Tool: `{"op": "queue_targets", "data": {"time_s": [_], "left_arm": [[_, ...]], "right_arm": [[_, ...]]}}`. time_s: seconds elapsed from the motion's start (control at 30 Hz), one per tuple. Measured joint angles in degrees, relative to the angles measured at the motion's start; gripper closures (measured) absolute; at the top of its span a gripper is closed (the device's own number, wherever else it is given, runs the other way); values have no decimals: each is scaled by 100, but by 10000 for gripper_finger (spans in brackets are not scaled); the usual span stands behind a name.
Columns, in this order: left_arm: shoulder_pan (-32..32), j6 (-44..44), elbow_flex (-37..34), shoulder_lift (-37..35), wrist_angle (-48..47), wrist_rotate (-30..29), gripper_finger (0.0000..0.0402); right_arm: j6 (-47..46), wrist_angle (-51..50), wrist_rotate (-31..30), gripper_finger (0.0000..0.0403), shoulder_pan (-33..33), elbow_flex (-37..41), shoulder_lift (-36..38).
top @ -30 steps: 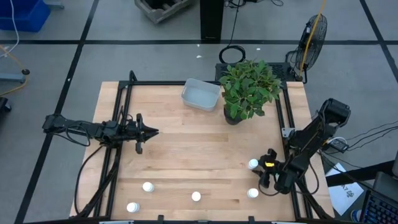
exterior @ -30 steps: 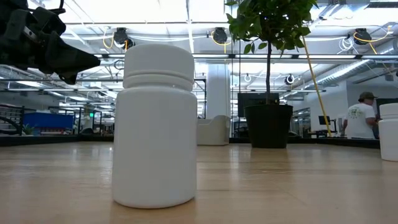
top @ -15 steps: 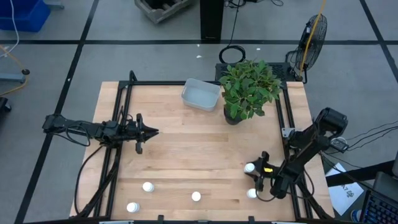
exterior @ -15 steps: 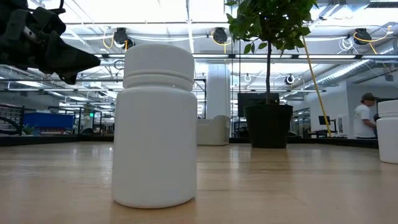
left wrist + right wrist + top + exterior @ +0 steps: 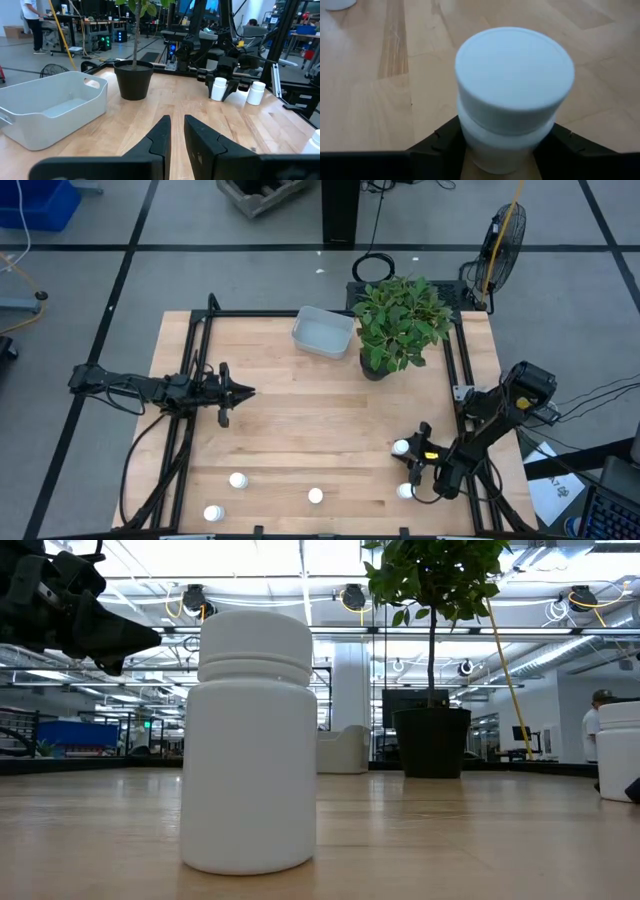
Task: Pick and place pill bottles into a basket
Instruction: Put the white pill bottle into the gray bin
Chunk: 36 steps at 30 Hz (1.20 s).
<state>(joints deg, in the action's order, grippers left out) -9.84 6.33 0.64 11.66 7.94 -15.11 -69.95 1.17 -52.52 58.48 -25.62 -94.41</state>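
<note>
Low view: one pill bottle [image 5: 255, 740] stands upright closest to the camera on the wooden desk [image 5: 450, 840], white cap on. A second bottle [image 5: 618, 750] shows at the right edge, also upright.

High view, front edge of desk: three bottles stand loose and apart — front-left corner bottle [image 5: 211, 513], one just behind it [image 5: 237, 479], one near front centre [image 5: 315, 495]. A fourth [image 5: 405, 491] stands at front right, just beside the right arm.

Right gripper [image 5: 408, 460] is low over the front-right part of the desk. Fifth bottle [image 5: 400, 448] sits between its fingers. In the right wrist view the bottle's [image 5: 512, 95] body fills the gap and both dark fingers [image 5: 440, 142] lie against its sides, fingers closing on it. Bottle upright, base on or very near the wood; cannot tell whether it is lifted.

Left gripper [image 5: 243, 392] hangs over the left-middle of the desk, fingers [image 5: 162, 137] drawn narrow, almost together, holding nothing.

Far side: basket [image 5: 322, 333] at back centre, touching or just beside the potted plant [image 5: 398, 323] on its right. Left wrist view shows the basket's [image 5: 55, 107] inside: pale floor, no bottles in it.
</note>
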Motion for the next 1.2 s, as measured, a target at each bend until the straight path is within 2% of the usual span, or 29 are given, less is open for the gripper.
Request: {"op": "queue_targets", "data": {"time_s": [0.27,0.53,0.63,0.73,0.9,1.03,1.1,1.2], "left_arm": [[2,4,-2,0,-2,0,344],[0,4,0,0,0,1,344],[0,0,-1,0,-1,1,344],[0,4,-2,0,-2,2,344],[0,3,-1,0,0,1,344],[20,-382,-2,0,78,-232,344],[49,-683,-2,0,288,-565,344],[50,-777,0,2,289,-689,344]], "right_arm": [[842,52,135,229,-422,12,409],[2390,188,75,230,-1181,13,1398],[3200,693,60,231,-1552,8,1801],[4194,1539,338,231,-1973,8,2041],[5470,2996,1053,231,-2732,2,1960],[5707,3667,1557,232,-3256,-26,1650],[5720,3724,1705,232,-3439,-171,1425],[5803,3727,1823,232,-3596,-556,993]]}}
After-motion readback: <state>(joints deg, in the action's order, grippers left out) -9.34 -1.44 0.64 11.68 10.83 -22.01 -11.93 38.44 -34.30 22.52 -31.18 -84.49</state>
